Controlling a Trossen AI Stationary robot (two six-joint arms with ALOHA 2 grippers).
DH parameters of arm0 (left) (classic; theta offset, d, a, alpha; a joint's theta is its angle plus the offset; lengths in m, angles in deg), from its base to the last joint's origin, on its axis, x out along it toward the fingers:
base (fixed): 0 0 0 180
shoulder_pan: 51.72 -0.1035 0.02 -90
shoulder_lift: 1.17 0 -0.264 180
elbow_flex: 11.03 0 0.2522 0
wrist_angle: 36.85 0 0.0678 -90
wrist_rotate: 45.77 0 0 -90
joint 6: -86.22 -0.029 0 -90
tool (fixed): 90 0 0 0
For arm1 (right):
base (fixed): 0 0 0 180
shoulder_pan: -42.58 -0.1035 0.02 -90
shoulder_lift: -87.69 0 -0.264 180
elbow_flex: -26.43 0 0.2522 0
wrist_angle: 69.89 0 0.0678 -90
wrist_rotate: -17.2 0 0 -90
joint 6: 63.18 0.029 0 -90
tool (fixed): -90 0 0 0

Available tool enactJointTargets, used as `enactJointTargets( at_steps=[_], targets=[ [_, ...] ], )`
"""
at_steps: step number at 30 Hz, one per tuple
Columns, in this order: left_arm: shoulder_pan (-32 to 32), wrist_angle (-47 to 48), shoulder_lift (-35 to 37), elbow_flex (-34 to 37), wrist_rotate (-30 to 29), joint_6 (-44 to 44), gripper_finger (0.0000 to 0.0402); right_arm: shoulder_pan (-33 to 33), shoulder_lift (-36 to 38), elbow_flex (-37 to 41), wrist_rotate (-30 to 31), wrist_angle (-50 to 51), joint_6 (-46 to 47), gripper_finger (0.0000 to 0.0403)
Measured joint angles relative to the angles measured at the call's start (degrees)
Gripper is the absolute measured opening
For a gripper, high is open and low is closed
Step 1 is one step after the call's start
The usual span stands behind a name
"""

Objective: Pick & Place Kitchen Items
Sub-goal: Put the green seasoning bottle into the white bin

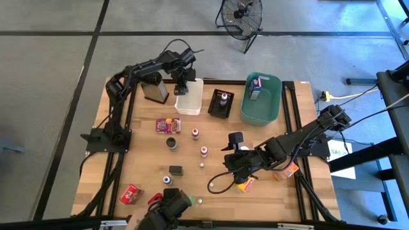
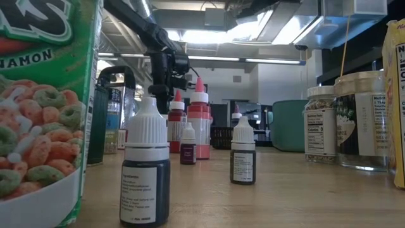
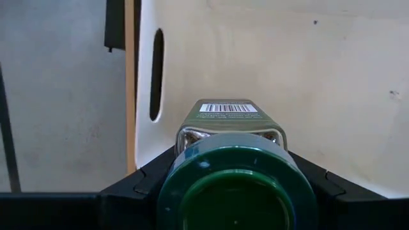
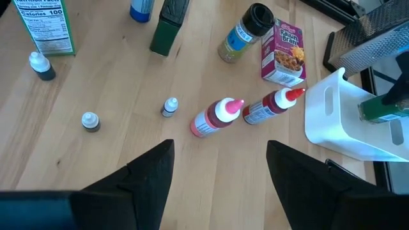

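Left gripper (image 1: 185, 86) hangs over the white bin (image 1: 190, 101) at the far side of the table (image 1: 140, 163), its fingers pinched on a green-lidded jar (image 3: 231, 160); the left wrist view looks past the jar's lid and barcoded label at the bin's pale inner wall with its handle slot. Right gripper (image 1: 231, 142) hovers above the middle of the table with its fingers spread and nothing between them. Beneath it two red squeeze bottles (image 4: 216, 118) stand close together, with tiny capped dropper bottles (image 4: 169, 107) scattered near them. A small raisin-bran box (image 4: 283, 53) stands beside a black-capped spice jar (image 4: 241, 35). The black bin (image 1: 220, 103) holds what looks like a small bottle, though it is hard to make out from above, and the teal bin (image 1: 262, 99) holds a small carton. A grey grater (image 1: 154, 89) stands just beside the white bin.
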Motion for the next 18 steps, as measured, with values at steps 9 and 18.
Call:
enactJointTargets(
  at_steps=[9, 18],
  targets=[
    [0.0, 0.16, -2.32, 0.02, -0.51, 0.07, 0.0207, 0.0, 0.0, 0.0, 0.0, 0.02, 0.0, 0.025],
    [0.0, -0.09, -2.16, 0.04, -0.34, 0.48, 0.0207, 0.0, 0.0, 0.0, 0.0, 0.04, 0.0, 0.025]
  ],
)
